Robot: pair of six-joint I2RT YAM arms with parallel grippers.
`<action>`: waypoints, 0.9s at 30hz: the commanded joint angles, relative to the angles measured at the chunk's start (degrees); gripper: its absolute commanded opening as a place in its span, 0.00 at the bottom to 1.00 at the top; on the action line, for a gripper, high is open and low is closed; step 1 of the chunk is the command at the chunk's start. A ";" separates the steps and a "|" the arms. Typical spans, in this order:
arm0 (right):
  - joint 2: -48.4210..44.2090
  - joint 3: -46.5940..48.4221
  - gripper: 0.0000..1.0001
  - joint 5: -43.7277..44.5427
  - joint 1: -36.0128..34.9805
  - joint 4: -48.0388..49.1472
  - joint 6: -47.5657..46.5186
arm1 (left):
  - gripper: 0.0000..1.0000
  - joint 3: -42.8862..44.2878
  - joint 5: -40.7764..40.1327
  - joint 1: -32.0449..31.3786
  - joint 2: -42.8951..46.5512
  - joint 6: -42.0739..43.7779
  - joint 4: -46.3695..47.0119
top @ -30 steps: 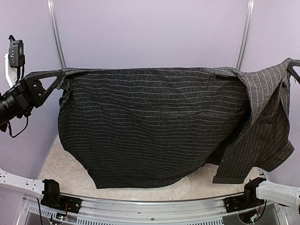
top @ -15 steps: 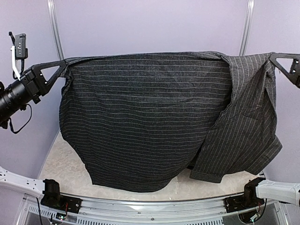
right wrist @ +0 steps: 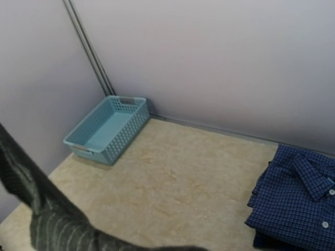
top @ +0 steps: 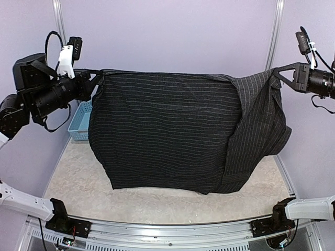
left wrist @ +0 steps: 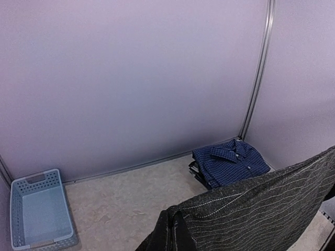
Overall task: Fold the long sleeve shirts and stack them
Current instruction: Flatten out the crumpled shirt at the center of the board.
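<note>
The black pinstriped shirt (top: 167, 136) hangs clamped at both upper corners.
The left gripper (top: 97, 78) grips one corner above the basket (top: 80, 121), the right gripper (top: 277, 74) the other, well away from it; the blue checked shirt (left wrist: 229, 163) (folded, collar up) lies across the table (top: 73, 183) from the basket.

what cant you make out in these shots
- Top view: the black shirt hangs in front of the checked shirt, hiding it entirely, and covers part of the basket.
- Right wrist view: the checked shirt runs off the right edge.
- Right wrist view: the jaws are out of frame; only black cloth shows.
</note>
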State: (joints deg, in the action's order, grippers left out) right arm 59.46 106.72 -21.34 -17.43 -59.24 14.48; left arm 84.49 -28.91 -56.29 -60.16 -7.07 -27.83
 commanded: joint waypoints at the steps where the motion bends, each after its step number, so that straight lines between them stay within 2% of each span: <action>1: 3.64 1.61 0.00 -0.29 0.47 3.69 -1.43 | 0.00 2.22 8.45 4.91 -2.61 -1.25 -1.84; 5: 2.05 3.07 0.00 -5.31 0.47 2.60 -1.27 | 0.00 2.05 13.20 3.81 -1.68 -1.50 -2.20; 9: -2.71 3.57 0.00 -11.63 0.47 -0.05 0.29 | 0.00 -0.05 16.40 -0.48 5.21 -2.04 -0.52; 14: -7.64 5.22 0.00 -18.73 0.47 -2.33 3.74 | 0.00 -2.44 16.96 -5.00 13.29 -4.76 -0.89; 19: -10.20 5.18 0.00 -24.69 0.47 -0.80 7.64 | 0.00 -4.79 17.53 -5.07 18.29 -5.89 -1.38; 24: -9.59 3.69 0.00 -22.52 0.47 0.02 7.56 | 0.00 -4.46 14.25 -5.01 17.10 -5.21 -1.55; 27: -8.21 0.59 0.00 -15.67 0.47 0.00 6.35 | 0.00 -3.50 10.42 -5.05 12.73 -4.05 -1.92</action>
State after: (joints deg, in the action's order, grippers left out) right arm 48.88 110.37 -43.72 -17.43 -60.60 20.91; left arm 80.51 -13.15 -61.43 -43.05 -12.21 -29.47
